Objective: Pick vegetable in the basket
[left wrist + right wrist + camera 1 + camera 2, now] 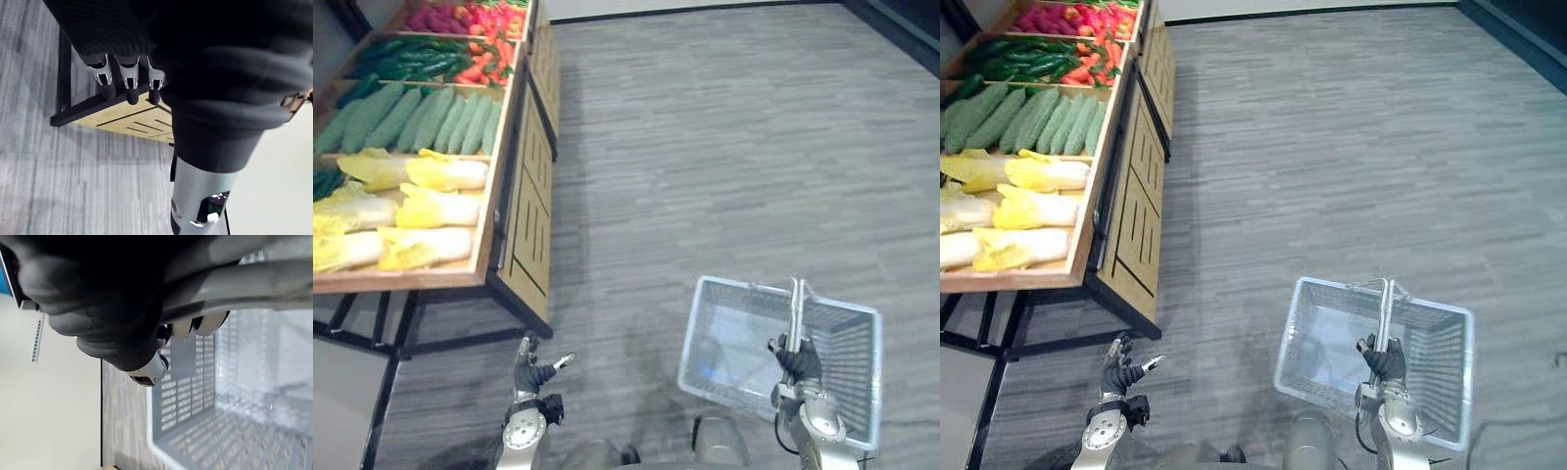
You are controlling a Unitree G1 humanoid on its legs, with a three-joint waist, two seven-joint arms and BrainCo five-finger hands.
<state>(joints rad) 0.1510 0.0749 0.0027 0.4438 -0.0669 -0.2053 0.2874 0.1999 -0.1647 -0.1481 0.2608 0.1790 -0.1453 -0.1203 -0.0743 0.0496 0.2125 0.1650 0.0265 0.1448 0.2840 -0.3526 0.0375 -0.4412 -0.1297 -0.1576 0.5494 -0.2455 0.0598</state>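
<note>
Right wrist view: the right hand (122,308) is curling its fingers (210,324) round the pale grey plastic basket handle (254,281), clamped firmly on it. The translucent grey slotted plastic shopping basket (850,364) is hanging beneath with nothing lying inside. In the left eye view this hand is carrying the basket low on the robot's right, above the grey wood-grain plank floor (724,147).

The left hand (530,373) is hanging on the robot's left, fingers straight and apart, thumb splayed, gripping nothing. It is sitting just off the near corner of the slanted light wooden display desk (530,211) on its black metal frame (406,328).

The yellow-white leafy cabbages (431,211) are lying in the nearest tray. Pale green ridged gourds (421,117) and red peppers (484,64) are lying farther back.

By my reading the task is barely starting: the basket is in hand, but no vegetable is picked, so the reach, the grasp and the drop are all waiting.

Open floor is stretching wide ahead and to the right. The desk's raised front rim and sharp corner are standing between the free hand and the cabbages, so the hand is probably needing to rise above them. The basket is sitting well apart from the desk.
</note>
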